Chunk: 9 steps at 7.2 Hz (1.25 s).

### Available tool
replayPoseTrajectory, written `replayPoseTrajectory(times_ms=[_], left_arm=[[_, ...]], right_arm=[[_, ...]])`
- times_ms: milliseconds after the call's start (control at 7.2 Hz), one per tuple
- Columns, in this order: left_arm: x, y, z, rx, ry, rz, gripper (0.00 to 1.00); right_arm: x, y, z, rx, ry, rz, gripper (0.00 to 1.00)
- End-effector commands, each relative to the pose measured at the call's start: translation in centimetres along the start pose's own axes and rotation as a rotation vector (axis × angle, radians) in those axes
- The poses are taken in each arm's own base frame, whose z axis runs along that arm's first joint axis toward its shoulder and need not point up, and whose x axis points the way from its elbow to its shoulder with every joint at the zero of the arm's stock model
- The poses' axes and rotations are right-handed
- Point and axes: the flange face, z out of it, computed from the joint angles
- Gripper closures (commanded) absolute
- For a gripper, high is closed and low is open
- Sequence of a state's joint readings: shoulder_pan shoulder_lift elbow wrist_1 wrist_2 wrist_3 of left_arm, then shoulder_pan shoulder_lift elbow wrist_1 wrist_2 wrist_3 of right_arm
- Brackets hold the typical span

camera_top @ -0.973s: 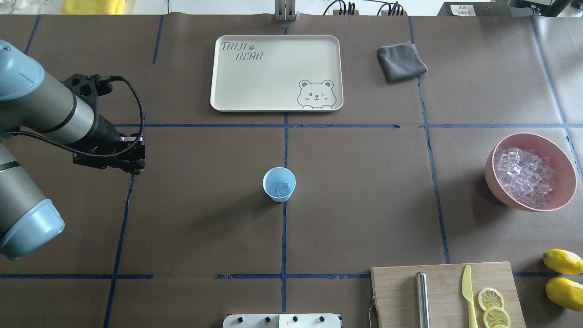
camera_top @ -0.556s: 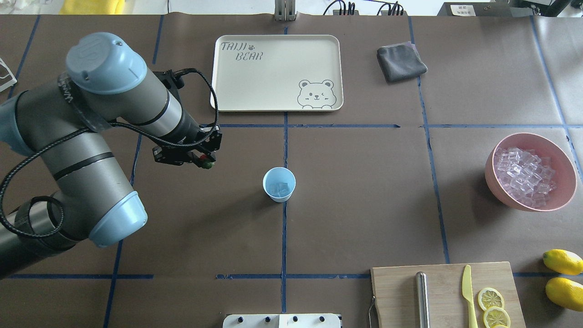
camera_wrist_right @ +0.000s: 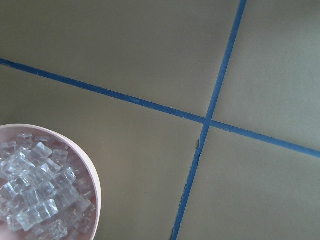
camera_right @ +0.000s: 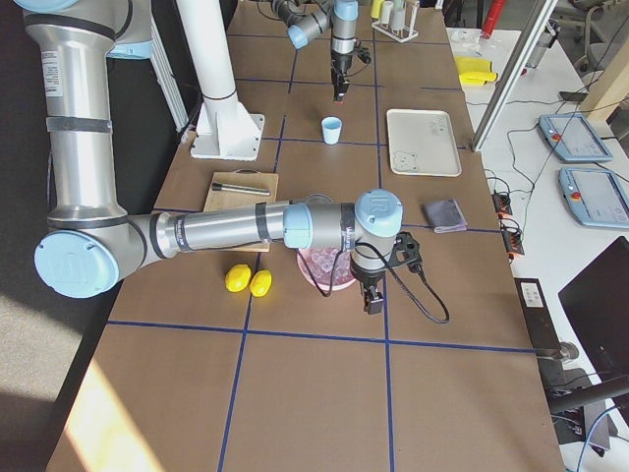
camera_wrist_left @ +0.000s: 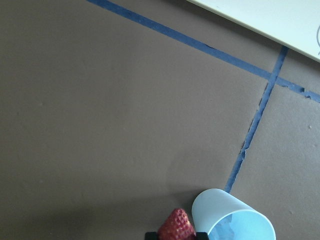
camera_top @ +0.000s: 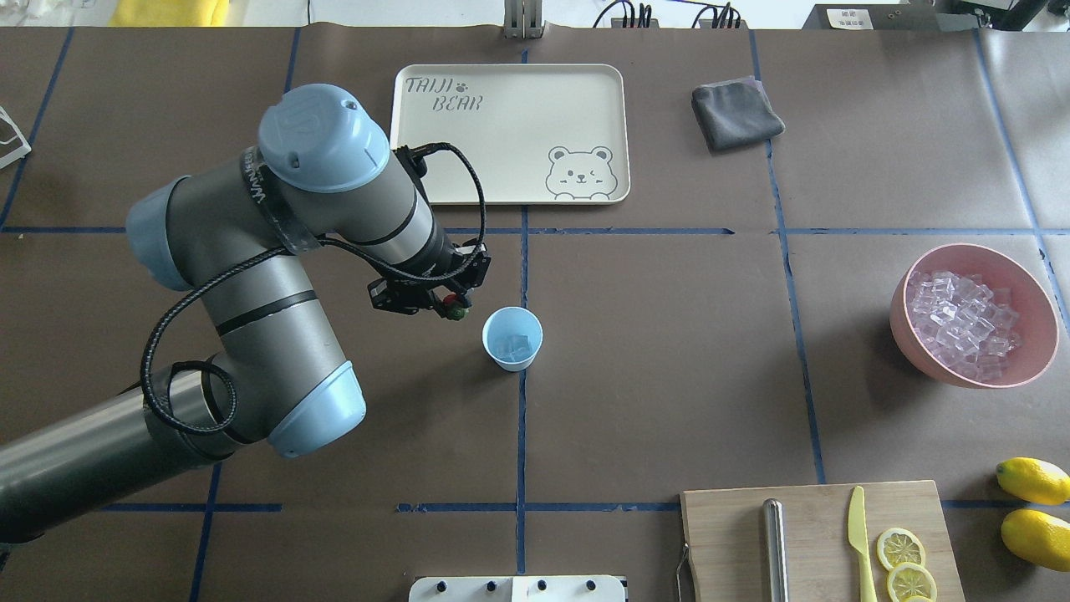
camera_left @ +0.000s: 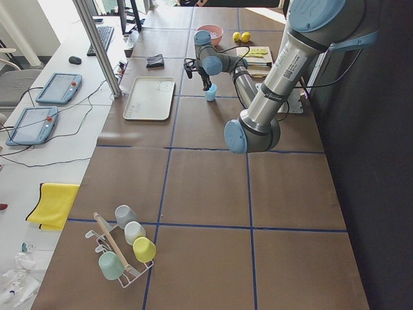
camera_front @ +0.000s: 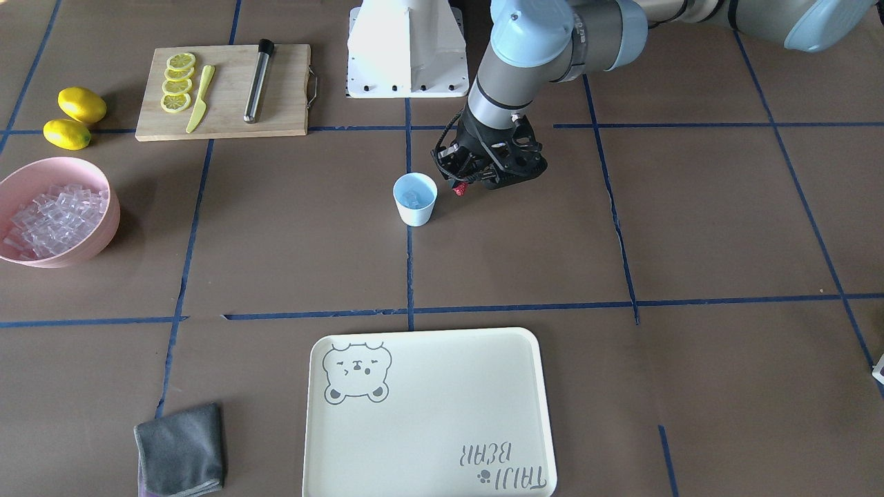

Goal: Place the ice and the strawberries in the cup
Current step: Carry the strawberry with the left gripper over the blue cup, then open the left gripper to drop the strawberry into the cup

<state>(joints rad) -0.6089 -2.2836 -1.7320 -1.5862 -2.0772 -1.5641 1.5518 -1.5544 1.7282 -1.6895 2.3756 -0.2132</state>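
The pale blue cup [camera_top: 501, 361] stands upright at the table's middle, with a few clear ice cubes [camera_top: 512, 344] inside. My left gripper [camera_top: 452, 309] is shut on the red strawberry [camera_top: 456, 314] and holds it above the table, just left of the cup's rim and apart from it. In the front view the strawberry [camera_front: 459, 189] hangs beside the cup [camera_front: 415, 214]. In the left wrist view the strawberry [camera_wrist_left: 176, 227] sits between the fingertips next to the cup [camera_wrist_left: 212, 207]. My right gripper [camera_right: 373, 300] hovers by the pink bowl [camera_right: 324, 280]; it is open.
The pink bowl [camera_top: 978, 249] full of ice stands at the right. A cream tray [camera_top: 501, 142] and a grey cloth [camera_top: 736, 111] lie at the back. A cutting board [camera_top: 815, 535] with a knife, a metal rod and lemon slices, and two lemons [camera_top: 1034, 481], lie front right.
My left arm has swung right across the table with the strawberry in its gripper, from the far left to just beside the cup. The cup has not moved.
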Motion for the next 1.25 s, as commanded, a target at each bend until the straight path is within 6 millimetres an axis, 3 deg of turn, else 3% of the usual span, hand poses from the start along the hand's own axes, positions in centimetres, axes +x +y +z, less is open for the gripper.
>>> replayPoseTrajectory(times_ms=[0, 139, 556, 695, 834, 1112], left_arm=[[2.9, 1.0, 1.5, -0.014, 0.008, -0.007, 1.00], [3.1, 2.4, 2.5, -0.015, 0.008, 0.011, 1.00], [3.4, 3.0, 4.0, -0.003, 0.010, 0.005, 0.97], [3.5, 3.0, 4.0, -0.004, 0.011, 0.005, 0.56], [3.5, 3.1, 4.2, -0.004, 0.014, 0.010, 0.01], [3.3, 3.3, 3.1, 0.001, 0.030, 0.026, 0.00]], right_arm=[[0.3, 0.2, 0.0, 0.010, -0.046, 0.053, 0.00], [0.4, 0.4, 0.0, 0.010, -0.048, 0.060, 0.00], [0.7, 0.6, -0.4, 0.020, -0.060, 0.080, 0.00], [0.7, 0.6, -0.5, 0.021, -0.059, 0.080, 0.00], [0.9, 0.7, -0.5, 0.022, -0.057, 0.083, 0.00], [0.9, 0.8, -0.6, 0.023, -0.057, 0.084, 0.00]])
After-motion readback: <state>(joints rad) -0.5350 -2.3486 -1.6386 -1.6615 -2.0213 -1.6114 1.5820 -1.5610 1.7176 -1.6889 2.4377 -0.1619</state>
